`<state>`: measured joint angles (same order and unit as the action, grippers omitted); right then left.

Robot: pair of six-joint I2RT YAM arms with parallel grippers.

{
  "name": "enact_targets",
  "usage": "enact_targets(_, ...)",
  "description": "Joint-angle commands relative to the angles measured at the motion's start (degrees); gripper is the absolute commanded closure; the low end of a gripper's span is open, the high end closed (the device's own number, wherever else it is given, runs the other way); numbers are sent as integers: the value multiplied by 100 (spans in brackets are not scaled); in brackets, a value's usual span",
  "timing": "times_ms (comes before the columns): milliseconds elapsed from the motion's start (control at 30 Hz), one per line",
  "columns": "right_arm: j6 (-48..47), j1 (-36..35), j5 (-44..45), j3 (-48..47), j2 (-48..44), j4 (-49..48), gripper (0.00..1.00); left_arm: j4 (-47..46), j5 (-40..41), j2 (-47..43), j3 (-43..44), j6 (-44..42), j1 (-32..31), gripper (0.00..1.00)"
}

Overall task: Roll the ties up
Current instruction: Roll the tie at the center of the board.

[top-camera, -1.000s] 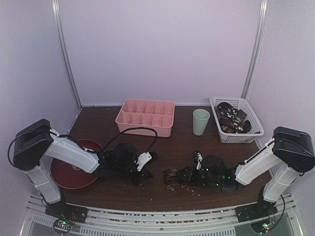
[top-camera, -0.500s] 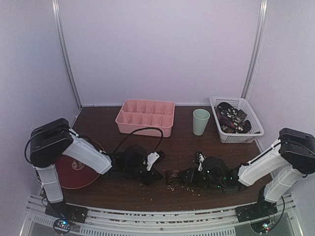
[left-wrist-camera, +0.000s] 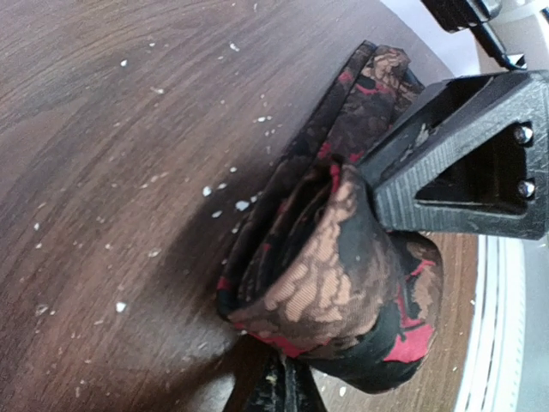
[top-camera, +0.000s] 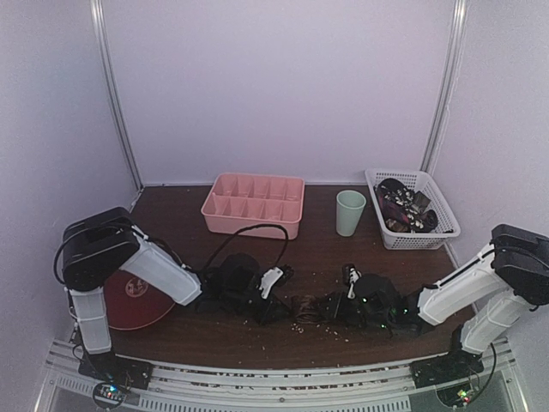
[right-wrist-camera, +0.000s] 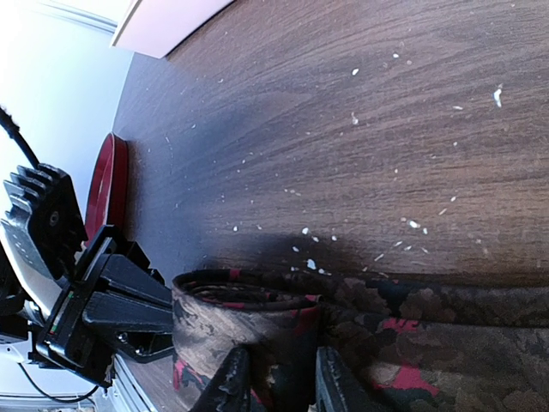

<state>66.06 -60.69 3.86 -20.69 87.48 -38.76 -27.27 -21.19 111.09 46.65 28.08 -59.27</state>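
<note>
Long black fabric tie w/ red and tan pattern [left-wrist-camera: 326, 283] sits near-centre on dark brown wooden table [top-camera: 171, 206], btwn my two pincers. One end folded into a loose coil; the rest lies flat on the wood, running under my right wrist.

My left pincer [left-wrist-camera: 274, 390]: closed tight, tips against coil's edge. Can't tell if cloth is caught.

My right pincer [right-wrist-camera: 279, 378]: part closed, one finger each side of the coil's fold, cloth gripped btwn.

White flecks [right-wrist-camera: 311, 263] scattered round it.

Far side: pink plastic divided tray [top-camera: 249, 225], pale green cup [top-camera: 350, 212] to its right, white mesh basket [top-camera: 412, 240] far right w/ more ties [top-camera: 405, 206]. Red round plate [top-camera: 129, 300] near left.
</note>
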Motion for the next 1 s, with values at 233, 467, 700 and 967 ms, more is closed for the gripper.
enact_targets(233, -244, -16, 238, 177, -312, 502, 72, -660, -368, 49, 223, 147, -50, 98)
enact_targets(467, -476, -14, 60, 66, -384, 477, 72, -283, -323, -19, 519, -187, -94, 98)
enact_targets(700, -574, -17, 22, 117, -512, 450, 72, 133, -245, -10, 798, -435, -156, 100)
enact_targets(967, -554, -14, 44, 338, -616, 334, 73, 761, -196, 197, 1320, -845, -368, 99)
